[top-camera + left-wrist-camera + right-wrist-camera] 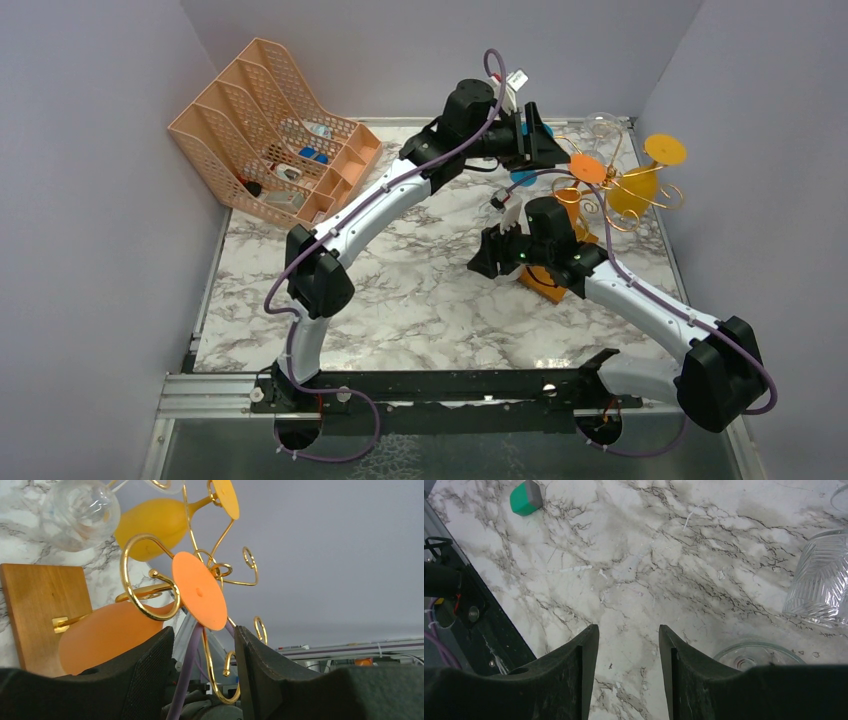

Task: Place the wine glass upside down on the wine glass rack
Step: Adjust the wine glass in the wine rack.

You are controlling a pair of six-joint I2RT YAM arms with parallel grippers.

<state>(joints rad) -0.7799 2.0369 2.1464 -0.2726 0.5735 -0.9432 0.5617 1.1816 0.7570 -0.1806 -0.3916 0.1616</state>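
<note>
Orange wine glass [110, 630] on rack [40, 600]: left wrist view, not right.

The left arm [375, 200] and the right arm [640, 300] look alike from where I stand: glossy white tubular links joined by chunky matt-black joint housings. A thin purple cable [283, 275] is strapped along each and loops loose below the bases at the desk's near edge. A small white connector block [515, 88] sits on the left wrist. The left gripper [204, 629] and right gripper [629, 627] have thick black fingers [150, 672], the left's showing a fine mesh-textured inner face.
</note>
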